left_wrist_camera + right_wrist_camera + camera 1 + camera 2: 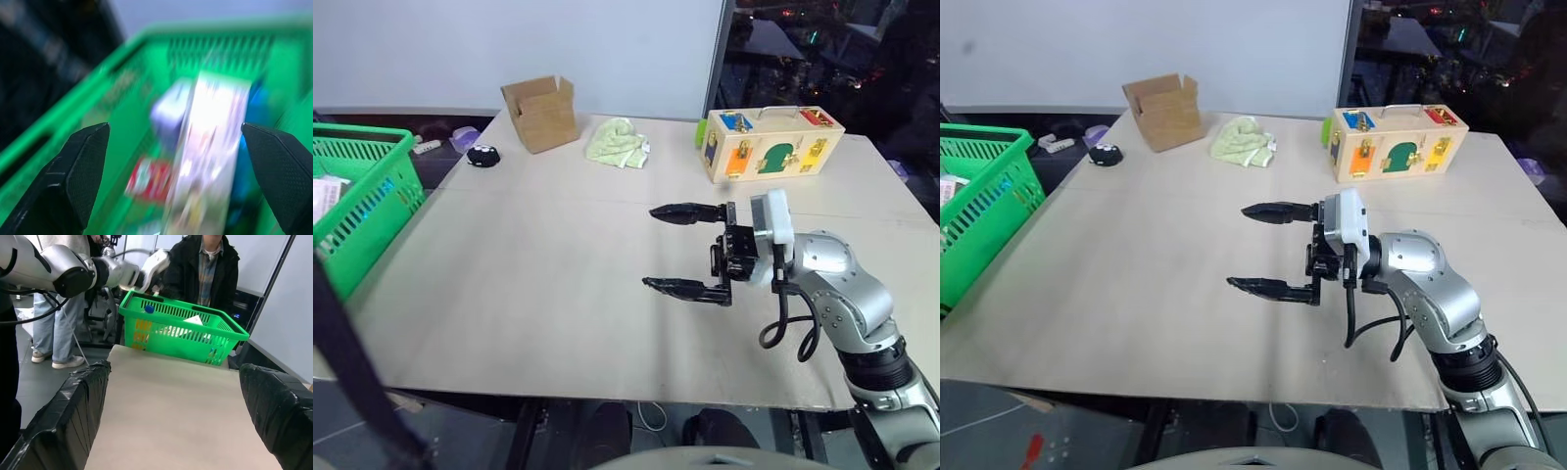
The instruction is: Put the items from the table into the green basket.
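The green basket (372,186) stands off the table's left edge. Inside it lies the pink carton (208,156), blurred, with other packets beside it. A blue cap (148,309) shows at the basket's rim in the right wrist view, above something orange behind the lattice. My left gripper (176,128) hovers over the basket, its fingers spread wide and nothing between them. My right gripper (690,250) hangs open and empty above the middle of the table (538,284), pointing left toward the basket.
At the table's far side sit a cardboard box (541,113), a small black object (482,156), a crumpled green cloth (619,142) and a wooden latch box (771,144). A person (210,264) stands behind the basket, another at its side.
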{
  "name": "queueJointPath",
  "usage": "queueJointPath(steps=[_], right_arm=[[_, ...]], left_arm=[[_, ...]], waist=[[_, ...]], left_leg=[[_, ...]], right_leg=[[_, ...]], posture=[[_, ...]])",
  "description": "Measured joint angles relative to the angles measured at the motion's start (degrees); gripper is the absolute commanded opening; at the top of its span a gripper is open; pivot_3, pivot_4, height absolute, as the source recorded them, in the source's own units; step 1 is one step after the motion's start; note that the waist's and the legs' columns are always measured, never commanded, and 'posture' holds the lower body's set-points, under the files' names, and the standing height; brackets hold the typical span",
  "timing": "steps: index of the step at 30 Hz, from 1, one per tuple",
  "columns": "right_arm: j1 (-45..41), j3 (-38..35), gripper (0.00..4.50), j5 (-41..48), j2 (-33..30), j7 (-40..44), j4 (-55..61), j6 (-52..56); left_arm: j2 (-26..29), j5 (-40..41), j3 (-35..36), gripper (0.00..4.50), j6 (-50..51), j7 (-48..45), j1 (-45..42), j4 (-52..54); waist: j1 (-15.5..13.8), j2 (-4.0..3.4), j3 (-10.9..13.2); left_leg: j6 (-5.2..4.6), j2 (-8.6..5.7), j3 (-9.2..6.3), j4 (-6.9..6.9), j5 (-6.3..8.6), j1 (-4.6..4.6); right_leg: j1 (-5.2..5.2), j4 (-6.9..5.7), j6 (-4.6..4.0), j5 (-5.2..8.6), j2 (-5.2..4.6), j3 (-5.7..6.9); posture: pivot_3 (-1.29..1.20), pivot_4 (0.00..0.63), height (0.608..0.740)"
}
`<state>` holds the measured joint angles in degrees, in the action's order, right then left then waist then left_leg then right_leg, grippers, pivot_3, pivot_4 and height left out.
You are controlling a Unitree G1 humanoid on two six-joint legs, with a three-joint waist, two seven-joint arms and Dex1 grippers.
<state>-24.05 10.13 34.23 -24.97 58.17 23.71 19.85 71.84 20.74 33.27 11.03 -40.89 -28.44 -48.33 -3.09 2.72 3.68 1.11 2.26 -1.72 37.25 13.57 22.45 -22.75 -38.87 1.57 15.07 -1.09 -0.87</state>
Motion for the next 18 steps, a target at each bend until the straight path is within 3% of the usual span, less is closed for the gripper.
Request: queueJointPath(steps=[1, 5, 8, 10, 15, 18], right_arm=[[0.08, -0.01, 4.5, -0.04, -0.22, 0.03, -0.03, 0.03], [1.59, -1.28, 4.5, -0.4, -3.88, -0.66, 0.12, 1.06], [3.74, -2.97, 4.5, -1.49, -7.19, -3.07, 0.11, 3.73], [7.2, -6.48, 4.5, -2.45, -10.26, -6.76, 0.05, 6.96], [15.12, -13.57, 4.5, -4.0, -14.51, -13.62, 2.42, 11.81], [20.52, -16.14, 4.5, -6.19, -15.69, -17.3, 5.55, 12.76]], left_arm=[[-1.32, 2.02, 0.16, 4.46, 2.39, -1.2, 0.86, 4.68], [-14.33, 15.2, 1.8, 4.46, 21.08, 1.63, 11.51, 41.69], [-20.93, 18.45, -0.62, 4.46, 26.03, 6.19, 14.13, 53.45], [-28.55, 20.19, -5.34, 4.46, 28.69, 11.22, 15.67, 63.39], [-36.7, 20.26, -14.53, 4.46, 31.36, 17.58, 17.92, 73.82], [-37.78, 17.67, -19.19, 4.46, 31.92, 19.74, 19.67, 75.91]], waist=[[-0.12, -0.06, 0.02], [0.38, -0.37, 0.18], [0.86, -0.27, 0.12], [0.81, -0.49, 0.26], [1.06, -0.72, 0.31], [2.21, -0.81, 0.3]], left_leg=[[0.0, 0.06, 0.09, 0.0, 0.0, -0.06], [-0.01, -0.03, 0.34, 0.01, 0.0, -0.11], [-0.02, -0.02, 0.31, 0.0, 0.0, -0.12], [-0.02, -0.03, 0.33, 0.0, 0.0, -0.12], [-0.02, -0.01, 0.32, -0.01, 0.0, -0.14], [-0.03, 0.0, 0.37, -0.03, 0.0, -0.29]], right_leg=[[0.06, -0.02, -0.05, 0.03, -0.09, -0.02], [0.07, -0.01, 0.06, -0.02, -0.27, -0.21], [0.07, -0.01, 0.06, -0.02, -0.07, -0.3], [0.06, -0.03, 0.06, -0.02, -0.01, -0.4], [0.05, -0.03, 0.05, -0.02, 0.11, -0.65], [0.09, -0.04, 0.05, 0.0, 0.19, -0.7]], posture=[[0.14, 0.039, 0.74], [0.13, 0.041, 0.74], [0.09, 0.042, 0.74], [0.06, 0.043, 0.74], [-0.01, 0.048, 0.74], [-0.04, 0.049, 0.74]])
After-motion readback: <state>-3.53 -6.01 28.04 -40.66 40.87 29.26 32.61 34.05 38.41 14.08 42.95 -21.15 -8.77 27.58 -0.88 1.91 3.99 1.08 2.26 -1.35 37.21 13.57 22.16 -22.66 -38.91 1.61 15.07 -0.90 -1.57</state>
